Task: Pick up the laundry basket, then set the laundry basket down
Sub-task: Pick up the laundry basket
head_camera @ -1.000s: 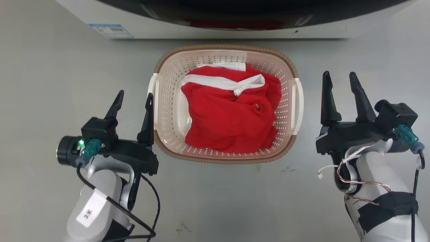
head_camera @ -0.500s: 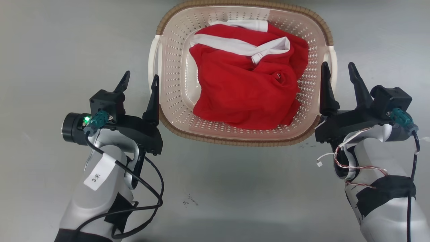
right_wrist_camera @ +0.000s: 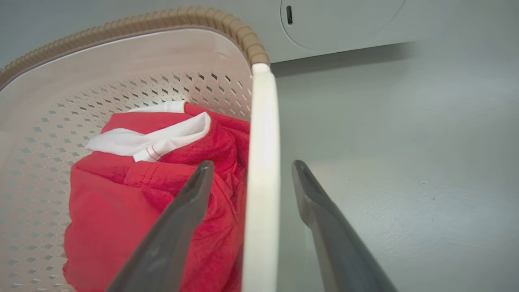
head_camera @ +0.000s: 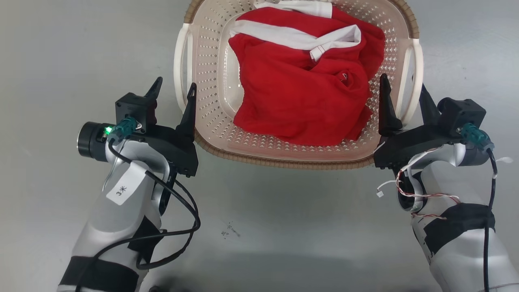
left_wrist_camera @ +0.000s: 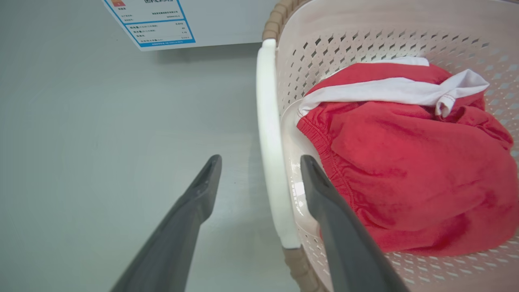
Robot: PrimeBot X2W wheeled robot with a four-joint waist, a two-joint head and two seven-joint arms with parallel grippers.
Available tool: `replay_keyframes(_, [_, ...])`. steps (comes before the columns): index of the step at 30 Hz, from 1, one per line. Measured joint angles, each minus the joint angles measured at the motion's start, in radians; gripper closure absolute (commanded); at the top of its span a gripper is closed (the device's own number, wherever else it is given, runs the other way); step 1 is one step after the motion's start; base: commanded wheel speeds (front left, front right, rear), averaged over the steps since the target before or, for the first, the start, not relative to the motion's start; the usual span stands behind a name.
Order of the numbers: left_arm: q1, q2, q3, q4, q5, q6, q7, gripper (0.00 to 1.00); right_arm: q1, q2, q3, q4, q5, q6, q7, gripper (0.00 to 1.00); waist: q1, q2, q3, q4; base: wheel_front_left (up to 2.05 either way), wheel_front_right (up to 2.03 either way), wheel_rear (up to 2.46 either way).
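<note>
**Both grippers astride the basket handles, neither closed**

The laundry basket [head_camera: 211, 81] sits on the grey floor [head_camera: 284, 227] and holds a red garment [head_camera: 300, 101] with white trim. Left gripper [head_camera: 175, 83]: fingers spread wide, the left white handle [left_wrist_camera: 269, 142] between them, one finger inside the basket wall and one outside; nothing gripped. Right gripper [head_camera: 402, 81]: likewise spread wide, astride the right handle [right_wrist_camera: 261, 162], holding nothing.

The laundry basket [head_camera: 209, 101] stands upright on the grey floor [head_camera: 284, 227]. It is a small cream plastic tub with rounded corners, perforated walls and a brown woven-look rim. A white handle [head_camera: 177, 61] runs along each short side. A crumpled red garment [head_camera: 300, 97] with white trim lies inside.
</note>
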Motion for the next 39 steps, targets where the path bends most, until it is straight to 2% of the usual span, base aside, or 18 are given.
replay_keyframes(23, [-0.112,-0.004,-0.046,0.157,-0.007,-0.019,-0.01,0.0,-0.083,0.003,0.053,0.08,-0.009,-0.004,-0.002,0.0,-0.0003,-0.0001,0.043,-0.015,0.0,0.0,0.0])
replay_keyframes(28, [-0.127,-0.005,-0.058,0.183,-0.01,-0.026,-0.01,0.0,-0.097,0.004,0.065,0.099,-0.008,-0.005,-0.003,0.18,-0.0002,-0.0001,0.045,-0.022,0.0,0.0,0.0])
replay_keyframes(29, [-0.128,-0.005,-0.063,0.184,-0.023,-0.026,-0.01,0.25,-0.1,0.004,0.072,0.101,-0.007,-0.006,-0.003,0.29,-0.0003,-0.0001,0.046,-0.024,0.0,0.0,0.0])
replay_keyframes(30, [-0.131,-0.005,-0.07,0.185,-0.041,-0.026,-0.01,0.56,-0.104,0.004,0.081,0.102,-0.001,-0.006,-0.003,0.44,-0.0003,-0.0001,0.046,-0.026,0.0,0.0,0.0])
replay_keyframes(31, [-0.135,-0.005,-0.079,0.185,-0.052,-0.026,-0.01,0.75,-0.107,0.004,0.09,0.103,0.006,-0.01,-0.003,0.55,-0.0003,-0.0001,0.046,-0.028,0.0,0.0,0.0])
replay_keyframes(32, [-0.138,-0.005,-0.087,0.184,-0.058,-0.026,-0.01,1.0,-0.11,0.004,0.098,0.104,0.012,-0.013,-0.003,0.64,-0.0002,-0.0001,0.047,-0.03,0.0,0.0,0.0])
replay_keyframes(33, [-0.139,-0.005,-0.092,0.184,-0.064,-0.024,-0.01,1.0,-0.111,0.004,0.105,0.105,0.021,-0.015,-0.003,1.0,-0.0002,-0.0001,0.047,-0.031,0.0,0.0,0.0])
replay_keyframes(39, [-0.135,0.003,-0.131,0.192,-0.121,-0.017,-0.01,1.0,-0.113,0.004,0.138,0.132,0.064,-0.032,-0.006,1.0,-0.0001,0.0,0.035,-0.036,0.0,0.0,0.0])
